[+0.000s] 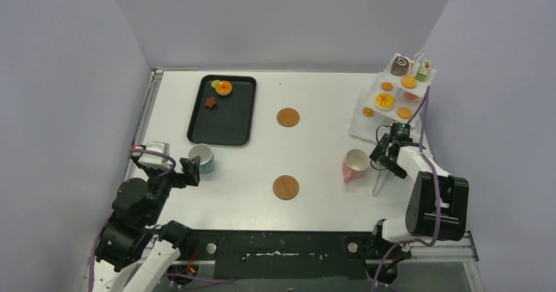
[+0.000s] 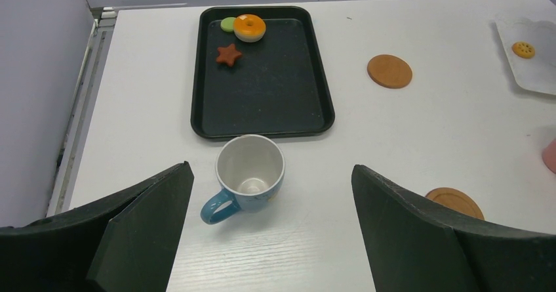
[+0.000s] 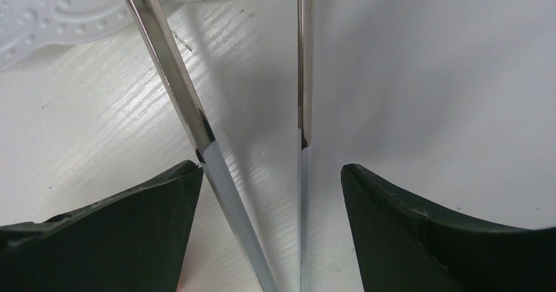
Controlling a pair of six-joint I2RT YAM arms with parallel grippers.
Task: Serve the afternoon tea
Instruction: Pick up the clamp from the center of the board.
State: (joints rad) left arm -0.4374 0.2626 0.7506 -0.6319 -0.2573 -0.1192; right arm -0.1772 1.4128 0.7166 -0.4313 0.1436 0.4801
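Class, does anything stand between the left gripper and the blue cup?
Nothing visible does. The blue handled cup, white inside, stands upright directly ahead of the open left gripper; the black rectangular tray lies beyond it.

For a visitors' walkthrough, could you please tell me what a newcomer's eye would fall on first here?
The white tiered stand at the far right, loaded with colourful pastries, stands out first. At the far left a black tray holds an orange tart, a star cookie and a green disc. Nearer, a blue cup sits before the open left gripper, and shiny tongs pass through the open right gripper.
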